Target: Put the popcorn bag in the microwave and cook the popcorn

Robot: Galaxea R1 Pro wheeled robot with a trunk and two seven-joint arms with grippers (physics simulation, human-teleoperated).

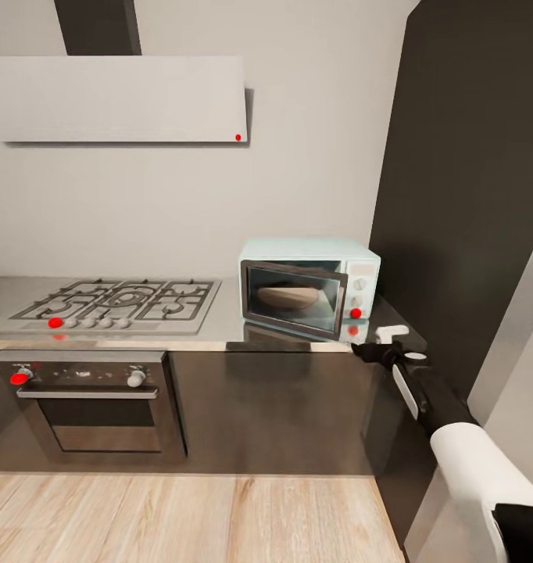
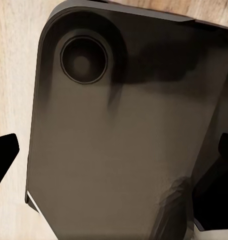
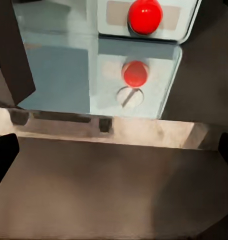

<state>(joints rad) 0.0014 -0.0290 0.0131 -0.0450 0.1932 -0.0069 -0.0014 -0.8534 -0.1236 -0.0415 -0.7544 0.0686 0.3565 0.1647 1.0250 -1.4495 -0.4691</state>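
Observation:
The pale mint microwave (image 1: 309,285) stands on the grey countertop (image 1: 227,328) next to a tall dark cabinet. Its dark glass door (image 1: 294,297) looks slightly ajar. Through the glass I see a tan-brown rounded shape (image 1: 286,297), which could be the popcorn bag, but I cannot tell for sure. My right gripper (image 1: 373,346) hovers at the counter's front edge, just below the microwave's red button (image 1: 355,313). In the right wrist view the gripper (image 3: 114,155) is open and empty, facing the red button (image 3: 145,15) and its reflection on the steel. My left gripper (image 2: 114,155) is open over the robot's dark base.
A steel gas hob (image 1: 118,301) lies left of the microwave, with the dark oven (image 1: 94,399) under it and a white hood (image 1: 118,98) above. The tall dark cabinet (image 1: 462,195) closes off the right side. Wood floor (image 1: 180,516) lies in front.

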